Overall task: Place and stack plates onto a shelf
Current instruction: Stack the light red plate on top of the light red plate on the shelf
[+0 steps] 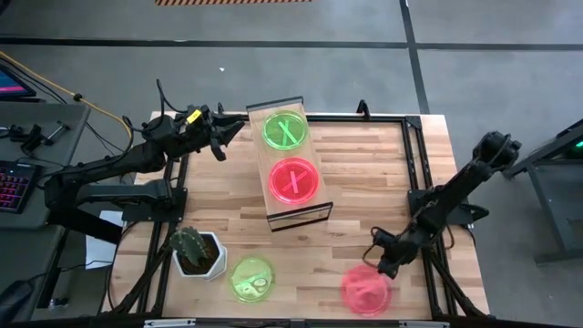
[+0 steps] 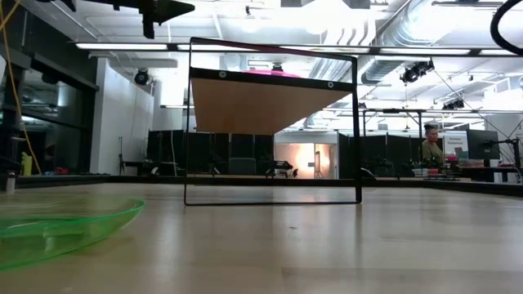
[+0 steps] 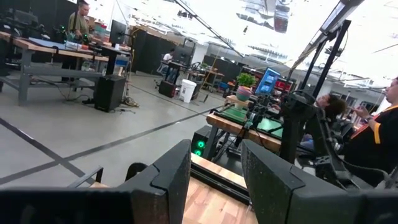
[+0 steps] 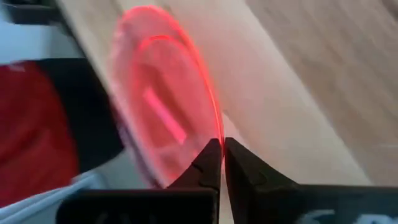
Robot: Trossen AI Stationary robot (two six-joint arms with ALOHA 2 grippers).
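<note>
Plates (image 1: 293, 180) glossy translucent plastic; shelf (image 1: 305, 212) matt wood w/ dark metal frame.

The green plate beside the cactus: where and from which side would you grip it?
Pinch the thin rim of the green plate on its side away from the cactus, coming in low from the table's right. It lies flat, shallow and upturned, so only the rim offers a pinch. The left gripper waits, open, by the shelf; the right gripper is pinching the pink plate.

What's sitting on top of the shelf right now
Two plates lie side by side on the shelf: a green plate toward the far end, a pink plate nearer. Whether either hides more plates beneath cannot be told.
</note>
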